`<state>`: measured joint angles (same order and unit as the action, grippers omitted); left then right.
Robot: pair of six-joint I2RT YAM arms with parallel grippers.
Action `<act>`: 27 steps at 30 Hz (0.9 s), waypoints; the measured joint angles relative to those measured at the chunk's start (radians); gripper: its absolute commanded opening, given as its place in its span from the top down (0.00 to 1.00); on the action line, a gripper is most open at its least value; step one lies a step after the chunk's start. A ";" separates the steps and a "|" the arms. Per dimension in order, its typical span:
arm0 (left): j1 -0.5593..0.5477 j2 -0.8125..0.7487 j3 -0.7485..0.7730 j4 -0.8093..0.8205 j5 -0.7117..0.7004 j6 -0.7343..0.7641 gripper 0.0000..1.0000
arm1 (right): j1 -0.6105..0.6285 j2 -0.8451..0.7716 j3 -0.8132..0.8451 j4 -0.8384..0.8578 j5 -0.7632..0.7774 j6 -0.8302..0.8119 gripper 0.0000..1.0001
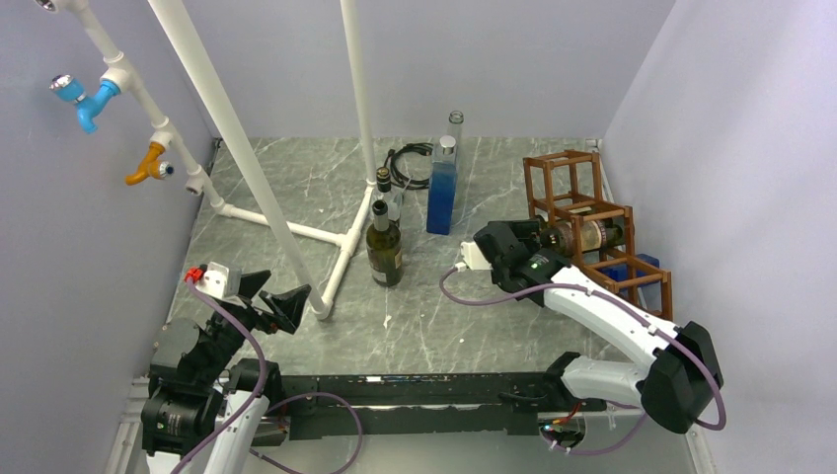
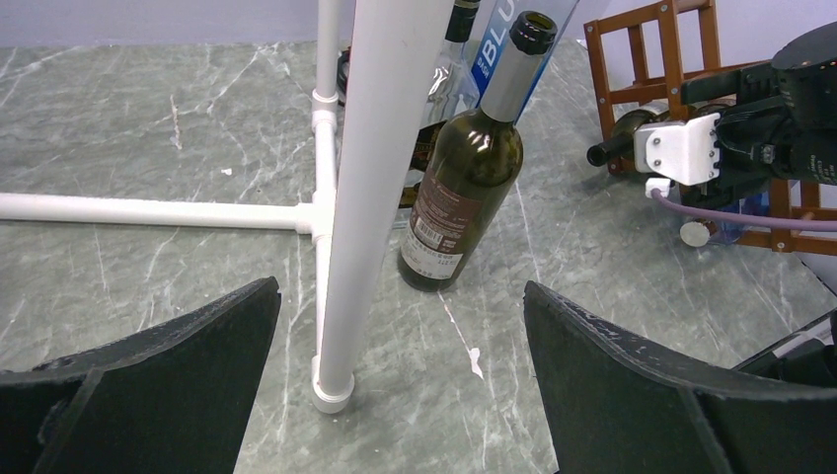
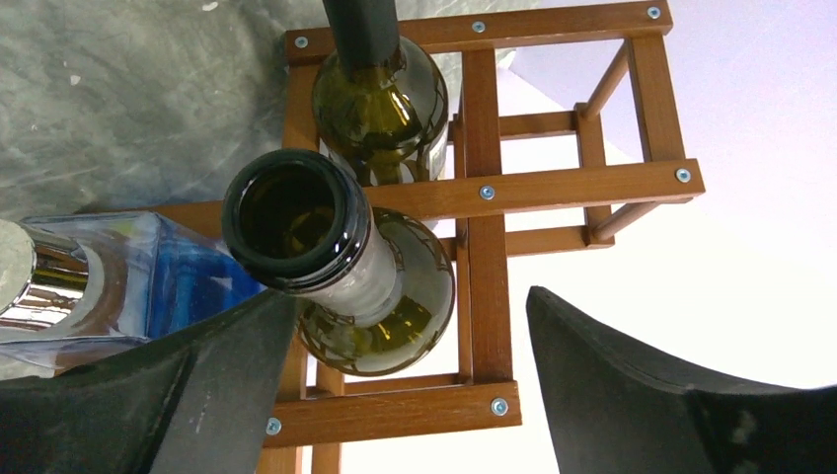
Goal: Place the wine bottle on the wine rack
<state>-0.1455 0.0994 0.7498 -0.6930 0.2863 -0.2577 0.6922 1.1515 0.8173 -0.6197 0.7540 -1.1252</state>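
The left end effector point(image 2: 400, 296) hangs high over the surface point(image 2: 148, 128), fingers spread wide with nothing between them, and an upright bottle point(image 2: 464, 188) stands beyond it. Further right, the right end effector point(image 3: 412, 296) is open too and grips nothing. The wine bottle point(image 3: 345, 276) lies on its side in a cell of the wine rack point(image 3: 484, 247), neck pointing out beside one finger. Placement looks done; the retreat should run straight back along the bottle's axis — so no finger catches the lip and drags it out.
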 measured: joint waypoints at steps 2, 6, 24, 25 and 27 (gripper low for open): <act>0.000 0.003 0.000 0.000 -0.005 0.000 0.01 | 0.013 -0.009 0.000 -0.004 0.004 0.003 0.01; 0.004 0.003 0.000 -0.001 -0.015 0.000 0.01 | 0.054 -0.049 -0.003 -0.017 0.003 0.011 0.01; 0.077 0.043 0.000 -0.008 -0.030 -0.002 0.02 | 0.292 -0.124 0.019 -0.108 -0.038 0.278 0.01; 0.080 0.048 0.000 -0.008 -0.030 -0.002 0.03 | 0.305 -0.125 0.024 -0.108 -0.040 0.300 0.01; 0.085 0.058 0.000 -0.008 -0.030 -0.002 0.03 | 0.328 -0.131 0.026 -0.111 -0.042 0.338 0.01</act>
<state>-0.0605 0.1574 0.7502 -0.7010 0.2565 -0.2600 1.0203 1.0203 0.8429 -0.7303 0.7116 -0.7872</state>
